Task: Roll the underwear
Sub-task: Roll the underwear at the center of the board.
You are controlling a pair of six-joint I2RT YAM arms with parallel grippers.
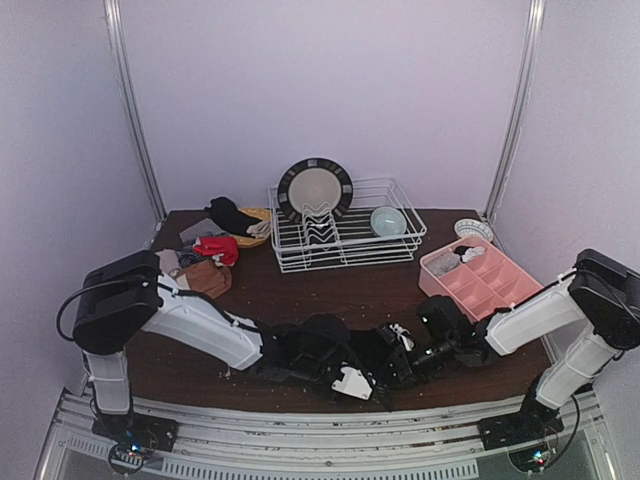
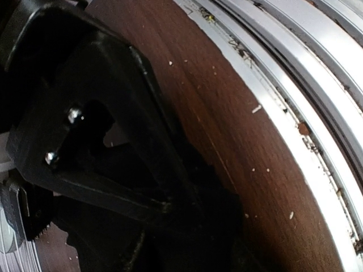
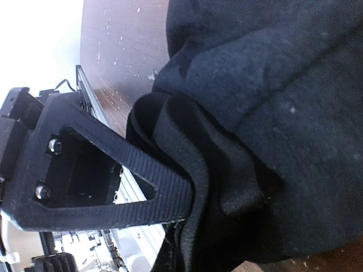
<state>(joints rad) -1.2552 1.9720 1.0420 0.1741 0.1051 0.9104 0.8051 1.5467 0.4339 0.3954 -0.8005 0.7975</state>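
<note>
— So, where's the black underwear (image 3: 272,113)?
— Near centre of the worktop (image 1: 330,290); right end effector (image 3: 190,207) pinches its folded edge. Left end effector (image 2: 170,209): grip I cannot tell.
— Then hold the fold taut, roll evenly.

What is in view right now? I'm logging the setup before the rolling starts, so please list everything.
black underwear: one, black, near edge centre
other underwear: several, black, red, brown, grey, beige, heaped back left
tan dish: one, tan, at the heap's right side
dish rack: one, white wire, back centre
plate: one, cream with dark rim, upright in the rack
bowl: one, pale blue, in the rack
tray: one, pink, many compartments, right side
small dish: one, white, behind the tray
table: one, dark brown
left arm: one, white and black, jaws by the black underwear, grip unclear
right arm: one, white and black, jaws shut on the black underwear
</note>
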